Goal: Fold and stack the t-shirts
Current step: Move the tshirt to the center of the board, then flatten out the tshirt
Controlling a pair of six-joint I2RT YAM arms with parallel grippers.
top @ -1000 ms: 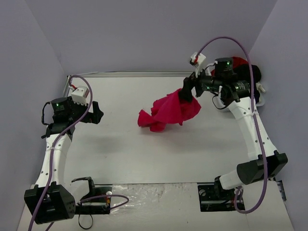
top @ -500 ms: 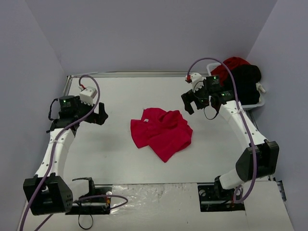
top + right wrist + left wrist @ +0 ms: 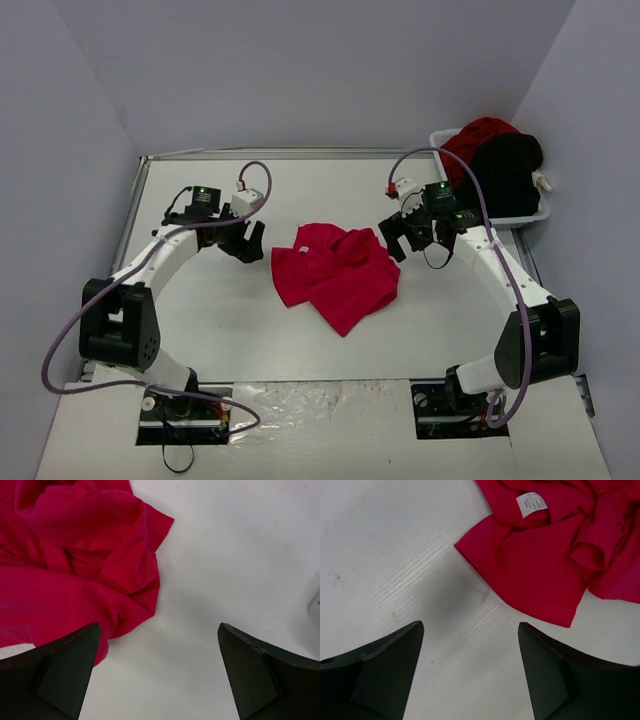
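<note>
Top external view is showing the left gripper [image 3: 249, 240] hovering with jaws spread, holding nothing, just beside the left edge of the crumpled red t-shirt [image 3: 335, 275] lying on the table [image 3: 250, 330]. The right gripper [image 3: 396, 233] is hanging equally wide and empty at that shirt's right edge. Far right of it, a basket [image 3: 533, 214] is holding a second red t-shirt [image 3: 480, 135] and a black t-shirt [image 3: 510, 172].

**Two white-and-black arms trailing purple cables**

The left arm [image 3: 160, 250] and right arm [image 3: 500, 270] share white links and black joint housings, with black bases [image 3: 455, 410] at the lower edge. A purple cable [image 3: 430, 151] loops along each. A green light [image 3: 200, 188] glows near each wrist. The fingers [image 3: 375, 675] are matte black wedges.
</note>
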